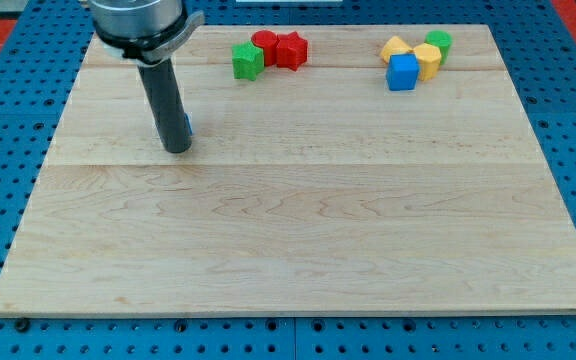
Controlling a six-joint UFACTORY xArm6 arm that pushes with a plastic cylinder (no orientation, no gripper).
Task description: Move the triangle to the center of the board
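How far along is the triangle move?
Nothing looks done yet. In hand: my tip is at the board's left side, hiding all but a blue sliver, perhaps the triangle; its shape cannot be told. Left: pushing it toward the view's right and bottom, to center.

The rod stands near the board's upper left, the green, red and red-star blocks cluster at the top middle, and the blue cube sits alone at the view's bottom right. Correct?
Not quite. The camera view shows the blue cube at the view's top right, touching the yellow blocks beside a green block. My tip and the top-middle cluster are as stated.
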